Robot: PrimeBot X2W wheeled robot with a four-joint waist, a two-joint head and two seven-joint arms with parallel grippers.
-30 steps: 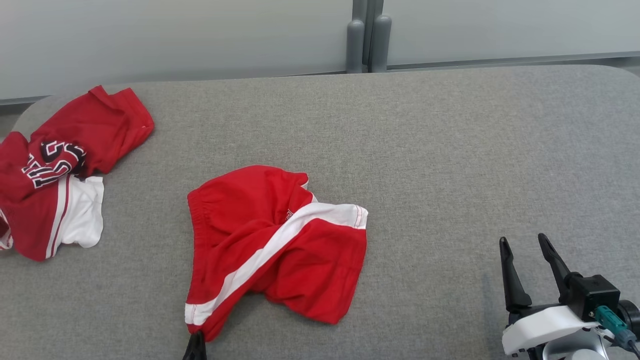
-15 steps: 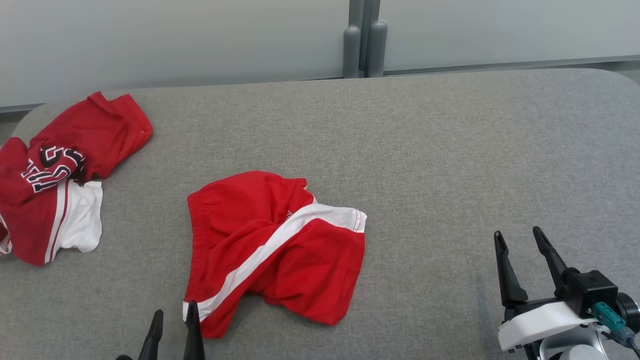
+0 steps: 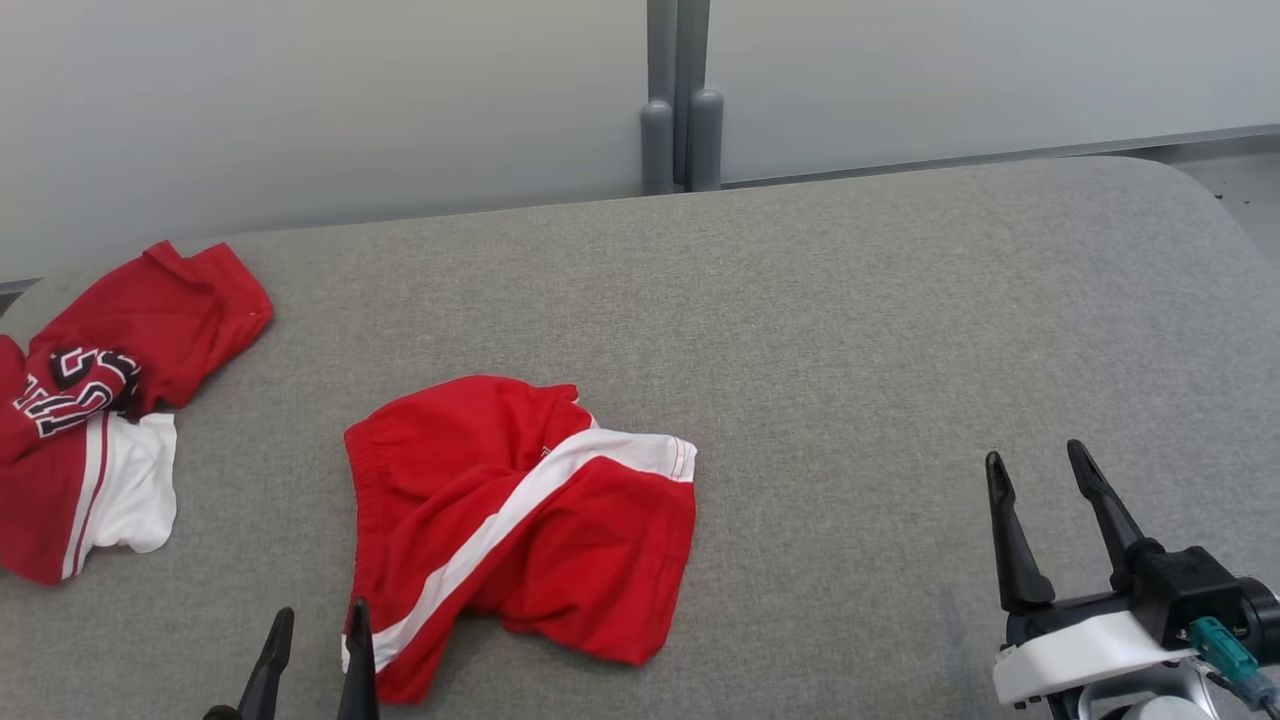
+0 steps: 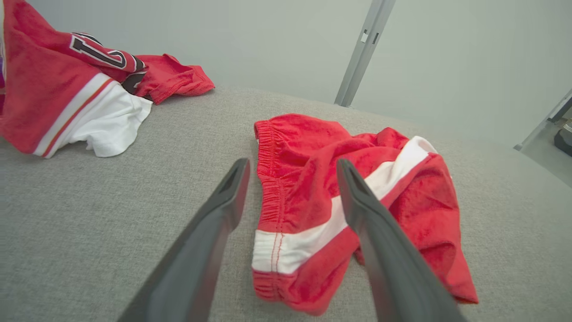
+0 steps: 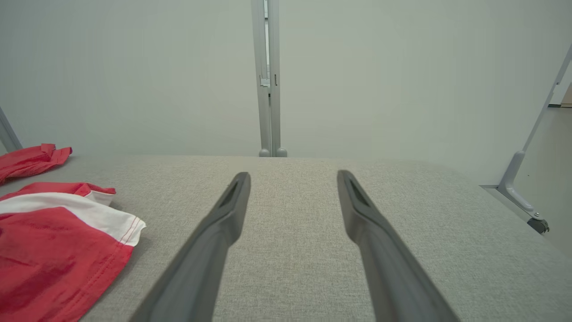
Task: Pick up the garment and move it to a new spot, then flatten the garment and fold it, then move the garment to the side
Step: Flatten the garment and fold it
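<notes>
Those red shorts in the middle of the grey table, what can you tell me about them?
The red shorts look like soft, fleecy cloth, with a gathered elastic waistband and a white side stripe. They lie crumpled on the grey padded table, unheld. The left gripper stands open at their near corner.

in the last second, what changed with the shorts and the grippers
The left gripper opened and let go of the near corner of the red shorts, which lie crumpled on the table. The right gripper stayed open and empty; the clothes pile at the left did not move.
</notes>
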